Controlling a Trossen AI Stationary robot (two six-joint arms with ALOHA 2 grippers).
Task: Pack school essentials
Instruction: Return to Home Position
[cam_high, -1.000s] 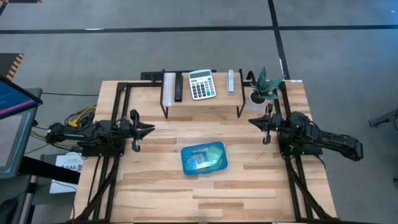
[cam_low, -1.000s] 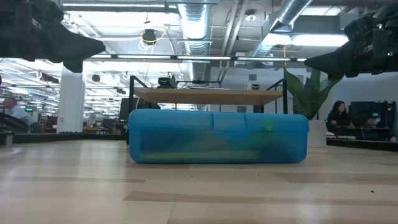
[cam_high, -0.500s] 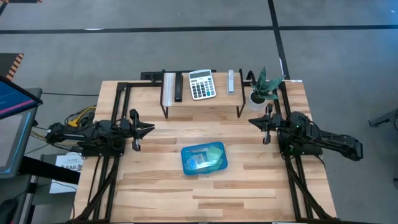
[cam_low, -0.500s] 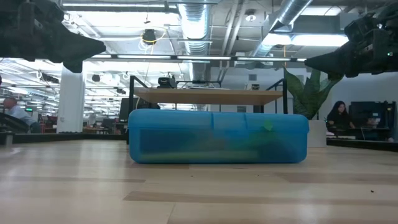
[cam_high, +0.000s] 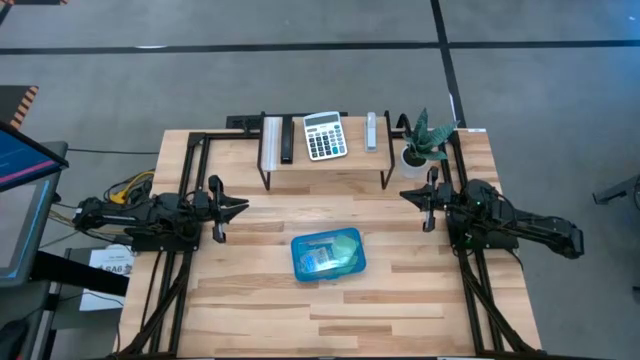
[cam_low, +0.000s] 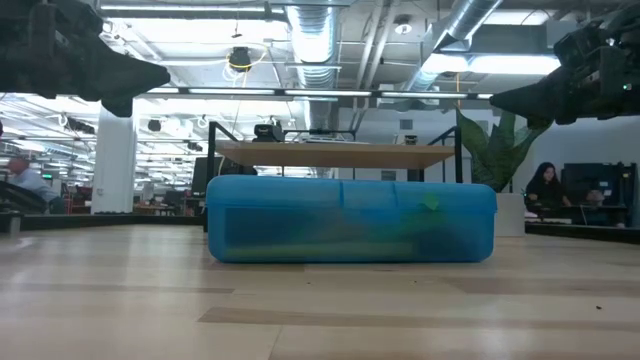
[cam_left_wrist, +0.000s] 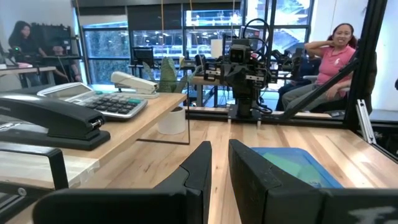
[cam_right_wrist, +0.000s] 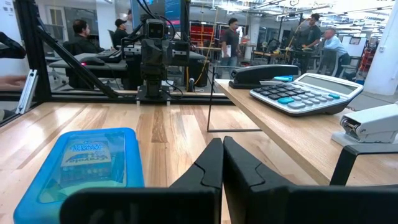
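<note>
Evidently the packing looks finished: the blue pencil case (cam_high: 328, 255) lies lidded mid-table, crayon box (cam_right_wrist: 85, 154) inside, while left gripper (cam_high: 238, 208) rests slightly open and right gripper (cam_high: 408, 195) pinched together, both empty, needing nothing further

Through the lid of the blue box (cam_right_wrist: 81, 165), ahead of the right gripper (cam_right_wrist: 221, 163), a crayon packet's (cam_right_wrist: 85, 151) label reads "Crayola"; nothing else carries legible text.

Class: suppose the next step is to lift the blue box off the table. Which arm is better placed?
Neither, clearly. The blue box lies mid-table, about equally far from the left gripper and the right gripper. The left jaws are slightly open, the right ones shut, and both hold nothing.
</note>
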